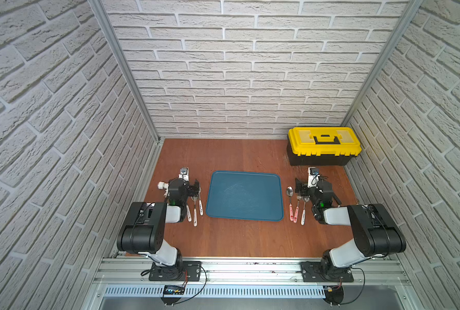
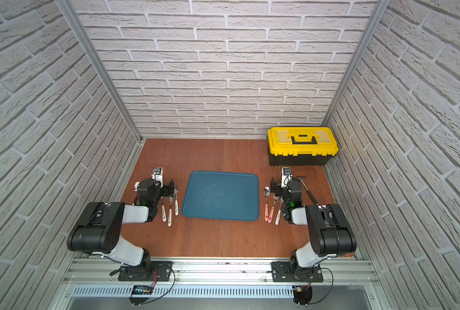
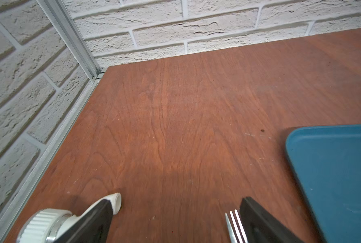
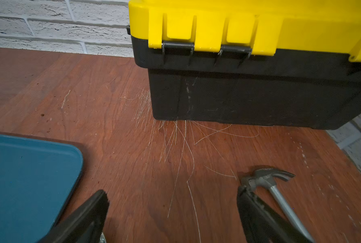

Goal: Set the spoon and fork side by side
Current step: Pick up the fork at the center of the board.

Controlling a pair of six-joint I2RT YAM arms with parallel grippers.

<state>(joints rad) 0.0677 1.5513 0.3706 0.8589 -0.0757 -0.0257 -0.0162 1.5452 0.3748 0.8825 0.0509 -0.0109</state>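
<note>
Black left pincer [image 3: 178, 203] and right pincer [image 4: 172, 191] gape wide, both empty

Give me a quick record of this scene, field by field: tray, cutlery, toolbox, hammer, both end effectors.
tray: blue, empty, centre of table
left cutlery: three pieces beside tray, fork among them
right cutlery: three pieces beside tray, spoon nearest it
toolbox: yellow lid shut, back right corner
hammer: lying on table in front of toolbox
left end effector: open, empty
right end effector: open, empty
</note>
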